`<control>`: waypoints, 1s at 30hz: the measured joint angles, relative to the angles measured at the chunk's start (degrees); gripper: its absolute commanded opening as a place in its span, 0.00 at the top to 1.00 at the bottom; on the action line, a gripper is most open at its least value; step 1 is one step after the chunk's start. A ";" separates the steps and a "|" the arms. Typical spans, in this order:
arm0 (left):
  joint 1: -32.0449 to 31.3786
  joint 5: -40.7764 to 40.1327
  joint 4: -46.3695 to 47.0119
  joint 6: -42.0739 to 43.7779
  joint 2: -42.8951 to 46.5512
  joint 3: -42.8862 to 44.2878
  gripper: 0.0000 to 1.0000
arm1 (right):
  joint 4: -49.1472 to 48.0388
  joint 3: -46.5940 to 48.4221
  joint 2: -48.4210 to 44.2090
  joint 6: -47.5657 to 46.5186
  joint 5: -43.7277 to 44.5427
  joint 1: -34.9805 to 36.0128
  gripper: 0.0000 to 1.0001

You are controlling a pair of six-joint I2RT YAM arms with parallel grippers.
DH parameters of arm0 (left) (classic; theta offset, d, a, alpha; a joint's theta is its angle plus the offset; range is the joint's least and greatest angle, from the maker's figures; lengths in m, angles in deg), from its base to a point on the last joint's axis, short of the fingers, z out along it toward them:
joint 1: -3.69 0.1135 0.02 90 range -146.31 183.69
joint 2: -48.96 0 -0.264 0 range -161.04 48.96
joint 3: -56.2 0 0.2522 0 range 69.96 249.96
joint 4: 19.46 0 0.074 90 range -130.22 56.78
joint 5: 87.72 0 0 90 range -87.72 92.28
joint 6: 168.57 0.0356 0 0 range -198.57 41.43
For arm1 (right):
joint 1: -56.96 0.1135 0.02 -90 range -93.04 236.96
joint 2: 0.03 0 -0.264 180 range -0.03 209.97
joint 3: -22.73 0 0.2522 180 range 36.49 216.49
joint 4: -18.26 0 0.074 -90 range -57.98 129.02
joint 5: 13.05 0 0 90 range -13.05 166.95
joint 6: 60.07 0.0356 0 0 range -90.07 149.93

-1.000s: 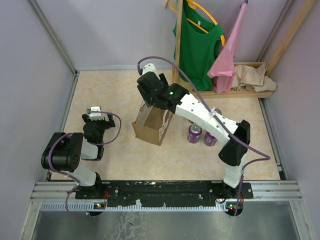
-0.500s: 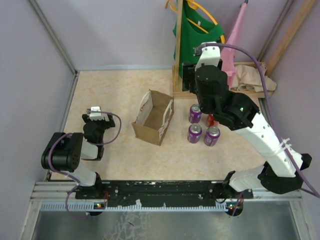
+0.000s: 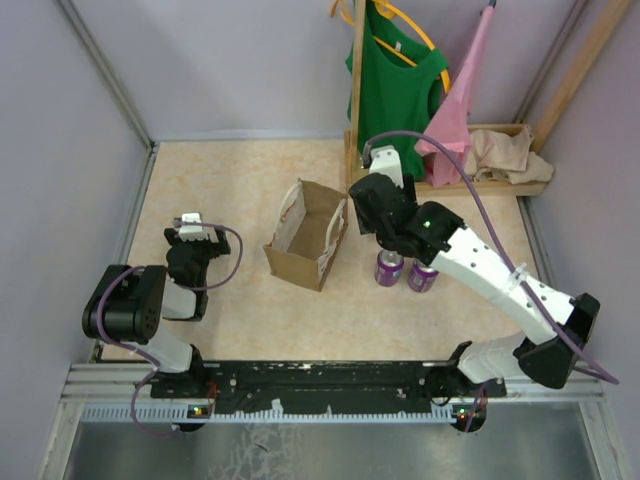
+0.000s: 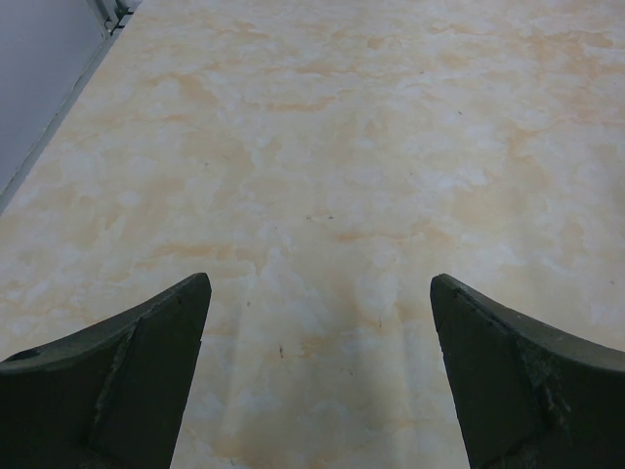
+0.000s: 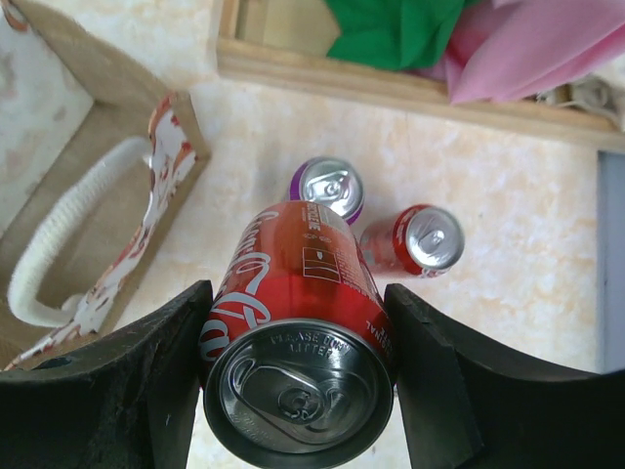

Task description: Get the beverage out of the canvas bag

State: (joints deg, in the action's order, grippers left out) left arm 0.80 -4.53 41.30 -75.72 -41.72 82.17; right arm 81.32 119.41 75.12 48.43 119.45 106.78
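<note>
A Coca-Cola can (image 5: pixel 298 352) is being pinched by the right fingers (image 5: pixel 127 391) near the canvas bag (image 3: pixel 300 262); the left fingers (image 4: pixel 117 391) are being held spread.

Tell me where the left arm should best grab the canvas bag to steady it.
Probably the top edge of the canvas bag wall nearest the left gripper, coming from above with one of the jaws inside: it stands upright, mouth open, walls flat and thin.

1 canvas bag (image 3: pixel 300 265), 2 red cans (image 5: pixel 293 293) (image 5: pixel 418 242), min. 2 purple cans (image 3: pixel 389 268) (image 3: pixel 422 278), 2 arms (image 3: pixel 150 300) (image 3: pixel 480 265), 2 hung garments (image 3: pixel 395 85) (image 3: pixel 455 110)
</note>
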 measured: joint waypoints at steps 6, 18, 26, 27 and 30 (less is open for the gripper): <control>0.00 0.00 0.00 0.00 0.00 0.00 0.00 | -1.57 -2.69 2.51 1.29 -4.52 -1.25 1.00; 0.00 0.00 0.00 0.00 0.00 0.00 0.00 | -8.87 -7.52 10.16 2.38 -13.88 -6.67 1.00; 0.00 0.00 0.00 0.00 0.00 0.00 0.00 | -12.04 -10.29 13.84 2.62 -18.05 -7.26 1.00; 0.00 0.00 0.00 0.00 0.00 0.00 0.00 | -12.26 -10.29 14.27 2.60 -18.40 -7.28 1.00; 0.00 0.00 0.00 0.00 0.00 0.00 0.00 | -13.66 -10.29 16.02 2.67 -19.41 -7.37 1.00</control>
State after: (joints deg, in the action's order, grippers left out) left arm 0.80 -4.53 41.30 -75.72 -41.72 82.17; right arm 67.66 109.11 91.14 51.09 100.05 99.42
